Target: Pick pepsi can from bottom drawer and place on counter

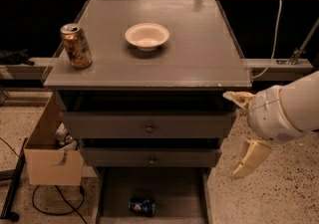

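Observation:
The pepsi can (143,206) is blue and lies on its side on the floor of the open bottom drawer (179,190), near its front left. The counter (194,56) is the grey top of the cabinet. My gripper (242,129) hangs at the cabinet's right side, level with the two knobbed drawers, well above and to the right of the can. Its cream fingers (250,157) are spread wide and hold nothing.
A gold-brown can (76,45) stands at the counter's left edge and a white bowl (147,35) sits near its middle. A cardboard box (50,161) and cables lie on the floor to the left. A white cable (275,29) hangs at the right.

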Controlling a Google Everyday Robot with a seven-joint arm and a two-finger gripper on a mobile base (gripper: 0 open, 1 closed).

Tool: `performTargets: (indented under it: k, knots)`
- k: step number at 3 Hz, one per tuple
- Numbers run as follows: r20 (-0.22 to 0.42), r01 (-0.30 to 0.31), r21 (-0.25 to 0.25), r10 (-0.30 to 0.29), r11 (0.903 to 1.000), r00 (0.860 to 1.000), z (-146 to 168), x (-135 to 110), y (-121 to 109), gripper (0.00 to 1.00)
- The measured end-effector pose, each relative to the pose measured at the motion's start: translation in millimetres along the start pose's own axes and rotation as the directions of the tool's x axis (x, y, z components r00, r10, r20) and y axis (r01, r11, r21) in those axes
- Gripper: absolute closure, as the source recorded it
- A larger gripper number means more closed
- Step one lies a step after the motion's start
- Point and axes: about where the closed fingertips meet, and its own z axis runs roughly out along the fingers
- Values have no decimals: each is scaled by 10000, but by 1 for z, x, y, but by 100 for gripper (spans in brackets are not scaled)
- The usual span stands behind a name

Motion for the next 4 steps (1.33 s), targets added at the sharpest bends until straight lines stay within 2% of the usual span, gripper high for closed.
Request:
performTargets:
  k: [1, 2, 3, 4]
  knots:
    - [755, -1124, -51, 1125, 9936, 9908, 45, 7, 28, 0]
    - [1252, -2679, -215, 2684, 9632, 9551, 98, 38, 71, 0]
    - [1414, -3397, -350, 3411, 9399, 9293, 139, 70, 100, 0]
    - [1403, -3849, -738, 3916, 9200, 9094, 181, 99, 114, 0]
